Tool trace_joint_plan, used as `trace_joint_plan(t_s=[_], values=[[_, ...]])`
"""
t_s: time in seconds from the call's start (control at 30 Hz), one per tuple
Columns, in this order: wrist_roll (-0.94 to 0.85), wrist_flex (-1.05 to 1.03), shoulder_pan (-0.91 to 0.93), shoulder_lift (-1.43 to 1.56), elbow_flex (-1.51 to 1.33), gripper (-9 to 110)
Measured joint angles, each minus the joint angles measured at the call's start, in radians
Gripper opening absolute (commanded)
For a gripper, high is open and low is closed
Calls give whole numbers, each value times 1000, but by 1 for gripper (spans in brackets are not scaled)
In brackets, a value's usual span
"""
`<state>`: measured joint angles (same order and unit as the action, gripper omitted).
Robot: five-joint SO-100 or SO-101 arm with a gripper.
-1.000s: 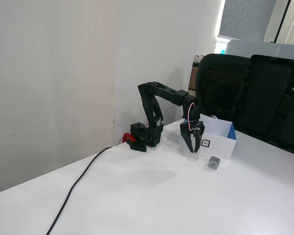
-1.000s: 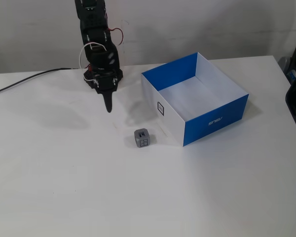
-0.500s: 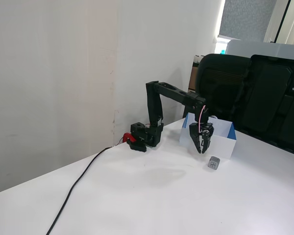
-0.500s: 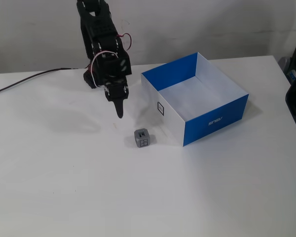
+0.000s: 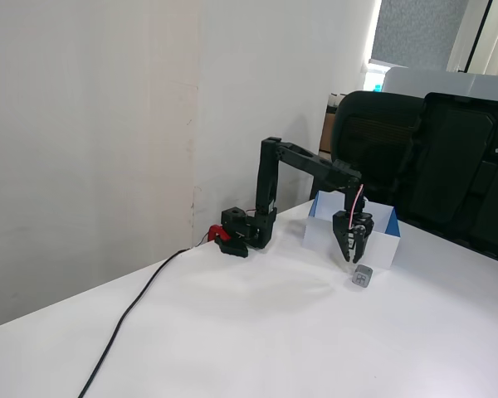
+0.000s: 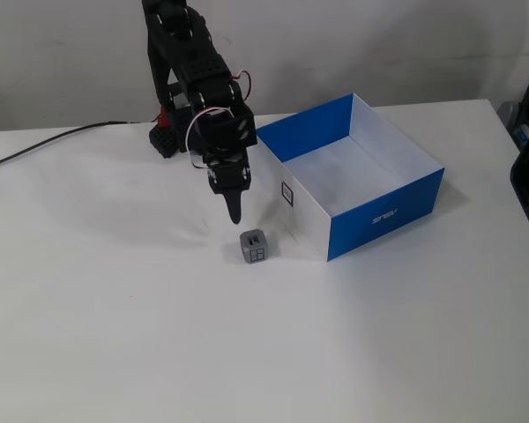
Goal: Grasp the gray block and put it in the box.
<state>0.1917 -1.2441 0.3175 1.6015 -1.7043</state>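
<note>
The gray block (image 5: pixel 363 276) (image 6: pixel 254 247), a tiny cube with a dark mark on its top face, rests on the white table just in front of the box's marker corner. The box (image 5: pixel 373 246) (image 6: pixel 383 214) is low and open-topped, white and blue, with a small black-and-white marker (image 6: pixel 288 193) on its side. My gripper (image 5: pixel 352 259) (image 6: pixel 234 218) points down, hanging slightly above the table, just up and left of the block in a fixed view and not touching it. Its jaws stand a little apart with nothing between them.
The arm's base (image 5: pixel 242 231) (image 6: pixel 163 139) with a red part stands by the wall. A black cable (image 5: pixel 124 319) (image 6: pixel 44 146) runs from it across the table. Black chairs (image 5: pixel 436 170) stand behind the box, beyond the table edge.
The arm has stretched out from near its base toward the block. The gripper moved over the table to just beside the cube. Block and box have not moved.
</note>
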Motion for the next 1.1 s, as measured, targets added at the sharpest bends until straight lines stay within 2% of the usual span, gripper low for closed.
trace_joint_plan(t_s=[0.33,0.77,1.1], values=[[8,-20,23,-61,72,22],[25,20,38,-115,72,27],[25,48,41,-195,72,26]])
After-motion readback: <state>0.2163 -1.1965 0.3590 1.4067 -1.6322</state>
